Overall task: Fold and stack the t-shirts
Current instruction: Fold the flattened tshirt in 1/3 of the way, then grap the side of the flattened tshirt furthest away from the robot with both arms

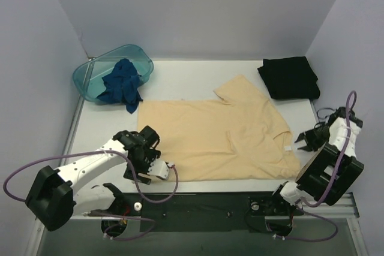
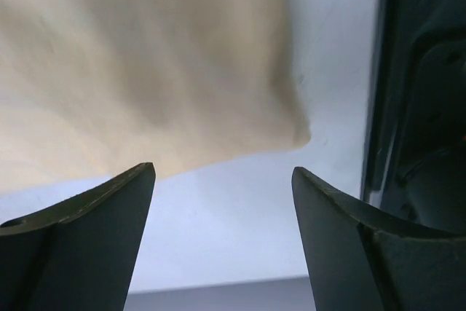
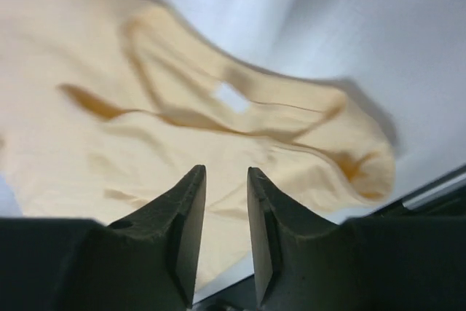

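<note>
A pale yellow-tan t-shirt (image 1: 216, 139) lies spread flat across the middle of the table, collar to the right. A black t-shirt (image 1: 289, 77) sits folded at the back right. A dark blue t-shirt (image 1: 122, 85) lies crumpled in the basin. My left gripper (image 1: 151, 155) hovers at the tan t-shirt's near left corner. In the left wrist view the left gripper (image 2: 222, 172) is wide open and empty, with the tan t-shirt's corner (image 2: 145, 71) just beyond it. My right gripper (image 1: 298, 142) is by the collar. The right gripper's (image 3: 226, 172) jaws stand slightly apart above the tan t-shirt (image 3: 145, 107), holding nothing.
A teal translucent basin (image 1: 90, 70) stands at the back left. Grey walls close in the table on three sides. A dark strip (image 2: 419, 107) runs along the table's near edge beside the left gripper.
</note>
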`<state>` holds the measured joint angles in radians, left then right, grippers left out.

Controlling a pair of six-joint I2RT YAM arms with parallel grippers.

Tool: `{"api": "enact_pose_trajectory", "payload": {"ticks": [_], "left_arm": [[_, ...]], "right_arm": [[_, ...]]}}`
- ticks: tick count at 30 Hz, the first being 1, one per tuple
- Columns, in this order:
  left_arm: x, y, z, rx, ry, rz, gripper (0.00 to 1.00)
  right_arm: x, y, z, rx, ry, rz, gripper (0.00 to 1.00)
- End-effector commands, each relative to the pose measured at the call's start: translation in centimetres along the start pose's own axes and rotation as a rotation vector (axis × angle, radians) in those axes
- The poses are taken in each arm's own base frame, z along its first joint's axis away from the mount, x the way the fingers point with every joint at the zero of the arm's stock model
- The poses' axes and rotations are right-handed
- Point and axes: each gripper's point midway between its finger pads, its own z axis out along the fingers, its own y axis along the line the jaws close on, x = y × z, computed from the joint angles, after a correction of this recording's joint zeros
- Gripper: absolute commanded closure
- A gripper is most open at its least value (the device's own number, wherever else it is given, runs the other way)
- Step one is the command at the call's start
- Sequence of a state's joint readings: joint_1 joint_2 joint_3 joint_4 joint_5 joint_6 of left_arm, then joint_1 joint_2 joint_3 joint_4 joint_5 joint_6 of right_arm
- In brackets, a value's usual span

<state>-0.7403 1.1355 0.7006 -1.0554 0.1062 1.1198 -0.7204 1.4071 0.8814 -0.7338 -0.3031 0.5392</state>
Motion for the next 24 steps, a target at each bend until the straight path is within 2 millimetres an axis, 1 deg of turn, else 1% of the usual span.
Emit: {"api": "enact_pose_trajectory", "payload": {"ticks": [1,2,3,4,5,6,7,8,9,10,11,12,13,14,15,16,17,18,19,20,21,22,23,24], "left_arm": [[6.1,3.7,-2.2,0.000,0.241,0.000,0.13],[6.8,5.6,-4.0,-0.044,0.236,-0.061,0.13],[7.3,6.3,-4.0,-0.017,0.242,-0.098,0.14],[7.4,8.7,-5.9,-0.079,0.215,-0.153,0.14],[7.4,9.8,-5.8,-0.076,0.205,-0.203,0.14],[6.6,13.0,-7.6,-0.181,0.142,-0.256,0.17],[6.0,15.4,-7.8,-0.247,0.095,-0.347,0.19],[4.5,17.7,-8.8,-0.305,0.007,-0.387,0.28],[3.6,19.7,-8.9,-0.349,-0.048,-0.462,0.37],[2.1,21.8,-10.0,-0.384,-0.133,-0.476,0.39],[1.4,23.0,-9.0,-0.363,-0.175,-0.556,0.41],[0.2,24.9,-10.3,-0.392,-0.239,-0.571,0.41],[-0.2,26.9,-10.3,-0.384,-0.266,-0.630,0.41],[-0.3,27.7,-10.0,-0.377,-0.269,-0.656,0.41],[0.1,29.7,-9.6,-0.379,-0.272,-0.713,0.39],[0.5,30.5,-9.3,-0.376,-0.275,-0.748,0.37],[1.2,32.0,-8.7,-0.369,-0.286,-0.809,0.36],[1.5,32.7,-8.0,-0.350,-0.310,-0.851,0.35],[2.6,34.0,-7.6,-0.358,-0.322,-0.893,0.32],[2.9,34.7,-7.2,-0.351,-0.338,-0.924,0.32],[3.8,35.5,-6.5,-0.347,-0.340,-0.941,0.30],[4.2,35.9,-6.0,-0.348,-0.334,-0.947,0.30],[4.8,36.5,-5.2,-0.352,-0.318,-0.949,0.29],[5.1,36.8,-4.8,-0.356,-0.301,-0.934,0.29]], "right_arm": [[-1.9,7.7,-6.4,-0.091,-0.205,-0.269,0.70],[-2.9,10.4,-8.6,-0.146,-0.281,-0.339,0.67],[-2.6,13.6,-10.8,-0.188,-0.351,-0.440,0.58],[-2.4,15.2,-11.0,-0.189,-0.364,-0.522,0.57],[-1.8,18.3,-12.1,-0.216,-0.394,-0.610,0.55],[-1.3,19.6,-12.3,-0.224,-0.398,-0.690,0.54],[-0.3,22.4,-12.6,-0.256,-0.399,-0.777,0.53],[0.0,23.8,-12.9,-0.273,-0.407,-0.851,0.51],[1.0,26.2,-12.2,-0.300,-0.376,-0.923,0.49],[1.4,27.2,-11.7,-0.306,-0.352,-0.980,0.48],[1.8,29.5,-11.2,-0.328,-0.334,-1.020,0.43],[2.0,29.8,-10.6,-0.308,-0.306,-1.051,0.43],[1.7,31.8,-9.6,-0.300,-0.310,-1.073,0.39],[1.8,32.1,-9.0,-0.279,-0.297,-1.097,0.39],[1.4,33.7,-7.6,-0.261,-0.301,-1.113,0.39],[1.3,34.3,-6.7,-0.250,-0.295,-1.128,0.39],[0.9,35.4,-4.8,-0.240,-0.287,-1.132,0.39],[0.5,35.8,-3.5,-0.227,-0.278,-1.128,0.38],[-0.1,36.8,-1.9,-0.221,-0.283,-1.123,0.38],[0.9,37.7,-0.6,-0.223,-0.280,-1.148,0.37],[0.5,38.5,1.3,-0.212,-0.292,-1.153,0.37],[0.8,39.1,2.1,-0.210,-0.300,-1.168,0.36],[0.3,39.8,3.5,-0.198,-0.327,-1.166,0.35],[0.3,40.1,4.2,-0.182,-0.348,-1.173,0.33]]}}
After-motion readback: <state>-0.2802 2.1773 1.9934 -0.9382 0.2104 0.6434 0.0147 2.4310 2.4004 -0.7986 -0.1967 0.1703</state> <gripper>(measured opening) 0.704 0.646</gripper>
